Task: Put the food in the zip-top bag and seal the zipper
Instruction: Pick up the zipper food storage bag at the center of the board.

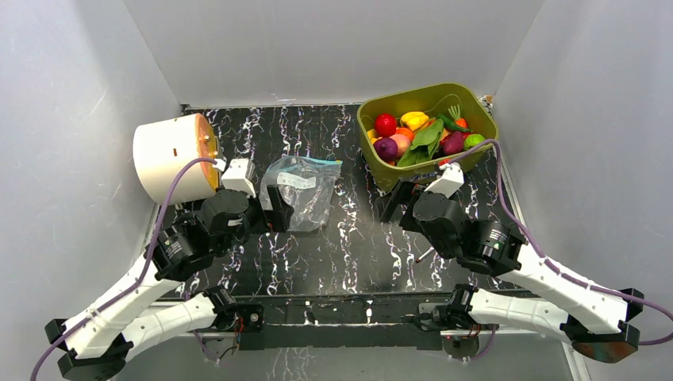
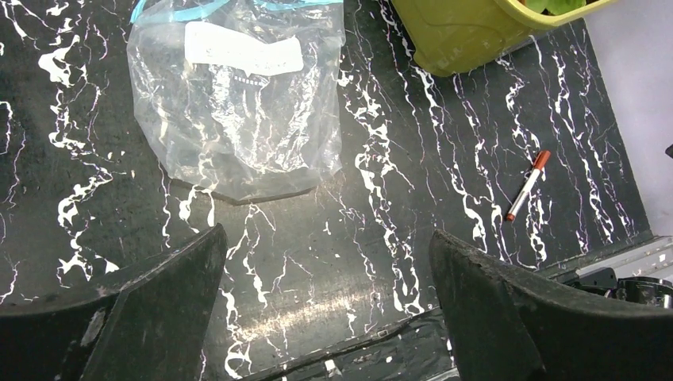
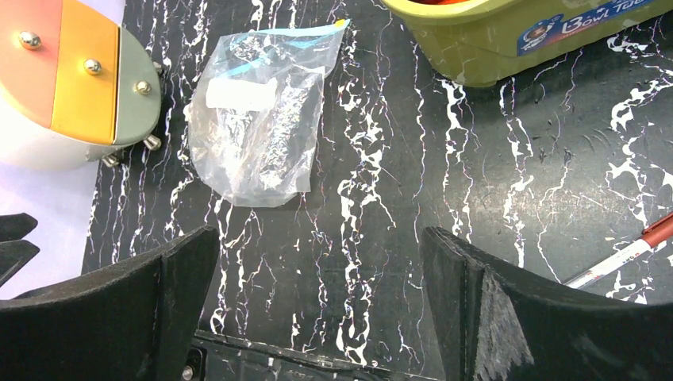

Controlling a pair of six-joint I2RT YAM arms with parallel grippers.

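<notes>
Left tool (image 2: 325, 262) and right tool (image 3: 317, 262) hang spread, empty. I'd part the zipper (image 1: 321, 162) of the zip-top bag (image 1: 300, 190) first (it lies flat on the desk (image 1: 357, 238)) — then fetch food (image 1: 421, 131).

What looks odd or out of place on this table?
A red-and-white pen lies loose right of the zip-top bag, unrelated to the food, which sits in the green tub. Nothing looks spilled.
</notes>
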